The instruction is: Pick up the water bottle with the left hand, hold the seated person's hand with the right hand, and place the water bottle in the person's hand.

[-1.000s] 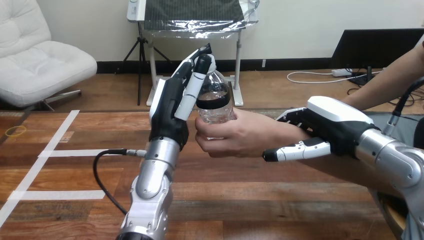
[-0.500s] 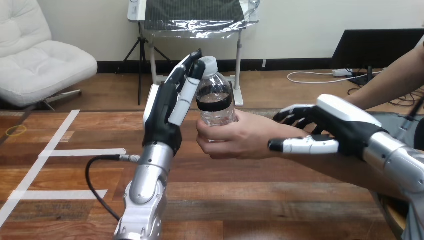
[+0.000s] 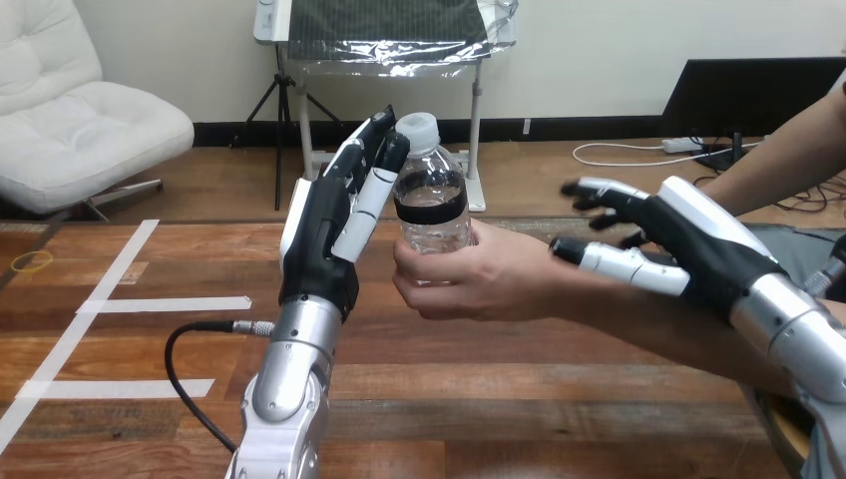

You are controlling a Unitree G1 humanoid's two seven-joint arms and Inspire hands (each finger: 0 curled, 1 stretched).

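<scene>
Fingers of the left hand (image 3: pixel 321 238) point straight forward at centre-left, just beside the water bottle (image 3: pixel 431 205). The right hand (image 3: pixel 703 244), at right, splays open above the person's wrist (image 3: pixel 599 299). The person's hand (image 3: pixel 479 274), centre, grips the bottle's lower body, the sensible hold on something probably light, slick and squeezable.

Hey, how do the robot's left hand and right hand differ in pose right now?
The left hand points forward, fingers straight alongside the water bottle; the right hand points sideways above the person's wrist, fingers spread. Both are open; the person's hand grips the bottle.
</scene>
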